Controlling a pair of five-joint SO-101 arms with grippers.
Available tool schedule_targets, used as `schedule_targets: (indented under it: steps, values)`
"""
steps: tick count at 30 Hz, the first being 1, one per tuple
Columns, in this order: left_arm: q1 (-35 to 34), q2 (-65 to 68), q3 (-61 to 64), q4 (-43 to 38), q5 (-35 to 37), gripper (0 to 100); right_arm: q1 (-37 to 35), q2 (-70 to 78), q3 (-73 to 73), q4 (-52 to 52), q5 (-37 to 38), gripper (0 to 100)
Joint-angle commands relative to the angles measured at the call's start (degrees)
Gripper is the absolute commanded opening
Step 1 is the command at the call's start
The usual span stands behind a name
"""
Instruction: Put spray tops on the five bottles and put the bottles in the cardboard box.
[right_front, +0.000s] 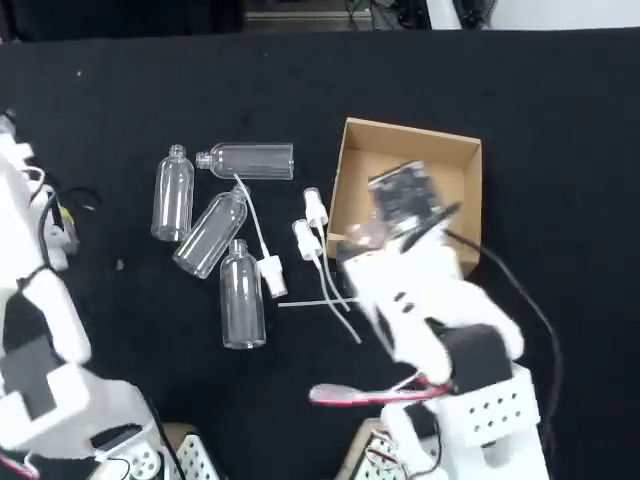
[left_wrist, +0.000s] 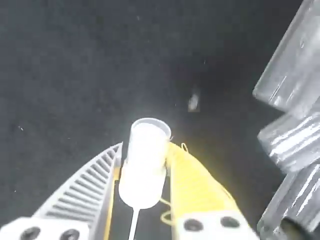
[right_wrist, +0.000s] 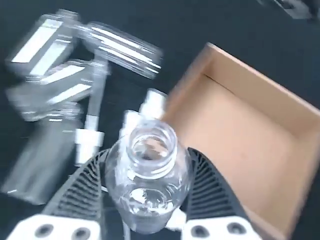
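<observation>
Currently the right gripper (right_wrist: 148, 159) clamps a clear bottle (right_wrist: 147, 170), likely light, slick and crushable, just below its open neck beside the cardboard box (right_wrist: 240, 65), while the left gripper (left_wrist: 145, 148) pinches a small stiff spray top (left_wrist: 145, 167) by its cap.

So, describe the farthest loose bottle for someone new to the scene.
Find the cardboard box on the black table; four clear bottles lie to its left in the high view. The farthest bottle is the one closest to the box. It alone lies crosswise, neck pointing away from the box; the others run lengthwise or slanted.
</observation>
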Motion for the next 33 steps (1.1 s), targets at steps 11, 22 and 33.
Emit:
schedule_targets:
  steps: [11,22,33]
  values:
    - [12.44,-19.78,8.22,-21.89,23.38,3,-19.08,-1.54,17.19,-41.41,-0.35,1.1]
    - [23.52,-33.23,12.35,-25.93,32.44,3,-21.27,-1.1,25.36,-47.65,-0.35,1.1]
    - [34.07,-60.22,30.02,-41.14,32.79,3,-23.65,-1.54,25.89,-39.56,-0.35,1.1]
